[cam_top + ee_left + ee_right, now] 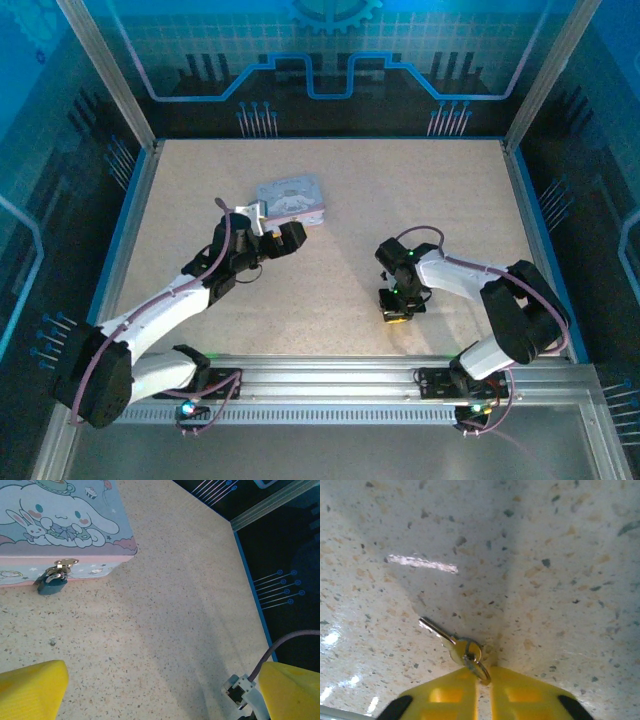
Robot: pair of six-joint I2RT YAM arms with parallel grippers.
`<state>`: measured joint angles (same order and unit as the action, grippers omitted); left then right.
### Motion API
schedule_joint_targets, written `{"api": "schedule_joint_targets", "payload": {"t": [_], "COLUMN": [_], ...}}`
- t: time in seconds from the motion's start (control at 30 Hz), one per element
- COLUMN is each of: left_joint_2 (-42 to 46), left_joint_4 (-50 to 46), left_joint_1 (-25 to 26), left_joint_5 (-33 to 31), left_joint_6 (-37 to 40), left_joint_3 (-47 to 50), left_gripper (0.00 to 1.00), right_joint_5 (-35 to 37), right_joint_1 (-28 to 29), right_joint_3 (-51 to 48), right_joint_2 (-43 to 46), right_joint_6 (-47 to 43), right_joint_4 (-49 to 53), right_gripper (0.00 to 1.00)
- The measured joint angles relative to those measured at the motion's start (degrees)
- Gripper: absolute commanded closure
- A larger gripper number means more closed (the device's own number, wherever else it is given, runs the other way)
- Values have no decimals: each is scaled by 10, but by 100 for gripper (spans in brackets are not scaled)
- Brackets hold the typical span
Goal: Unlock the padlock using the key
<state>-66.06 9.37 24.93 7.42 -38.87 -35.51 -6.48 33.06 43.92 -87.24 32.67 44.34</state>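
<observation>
Overhead, the table (pixel 400 190) carries a pale tin box (pixel 292 200) in its far-left part, well in from the far edge. The left gripper (pixel 285 240) sits just beside the box's near side, its arm reaching in from the near-left corner. The right gripper (pixel 397 312) points down at the surface close to the near edge, right of the middle and well apart from the box. The lock and key are too small to make out from up here.

From the left wrist, the tin box (pixel 60 515) shows a cartoon rabbit-eared figure on its lid. At its near side wall a brass hasp (pixel 65 564) holds the padlock (pixel 51 583), a small dark-teal body hanging down with its base touching the table (pixel 175 605). The left gripper (pixel 160 695) is spread wide. Its yellow fingers (pixel 30 690) sit at the two lower corners of the view with bare surface between them, and they grip nothing.

From the right wrist, the key (pixel 447 641) lies flat on the speckled table (pixel 545 555). Its thin blade points up and to the left, away from the fingers. A small ring (pixel 481 671) through its head sits in the narrow gap between the two yellow fingers (pixel 440 697). The right gripper (pixel 484 692) is nearly closed, still closing on that ring.
</observation>
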Motion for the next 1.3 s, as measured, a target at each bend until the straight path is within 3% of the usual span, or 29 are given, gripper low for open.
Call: {"api": "schedule_joint_targets", "payload": {"t": [0.17, 0.77, 0.93, 1.3], "left_joint_2": [0, 0, -1, -46], "left_joint_4": [0, 0, 4, 91], "left_joint_1": [0, 0, 0, 0], "left_joint_5": [0, 5, 27, 86], "left_joint_6": [2, -9, -80, -337], "left_joint_3": [0, 0, 0, 0], "left_gripper": [1, 1, 1, 4], "right_joint_5": [-7, -15, -15, 1], "right_joint_1": [0, 1, 1, 25], "right_joint_3": [0, -2, -1, 75], "right_joint_2": [0, 91, 123, 150], "right_joint_6": [1, 0, 2, 1], "right_joint_4": [-5, -65, -85, -134], "right_gripper": [100, 100, 100, 100]}}
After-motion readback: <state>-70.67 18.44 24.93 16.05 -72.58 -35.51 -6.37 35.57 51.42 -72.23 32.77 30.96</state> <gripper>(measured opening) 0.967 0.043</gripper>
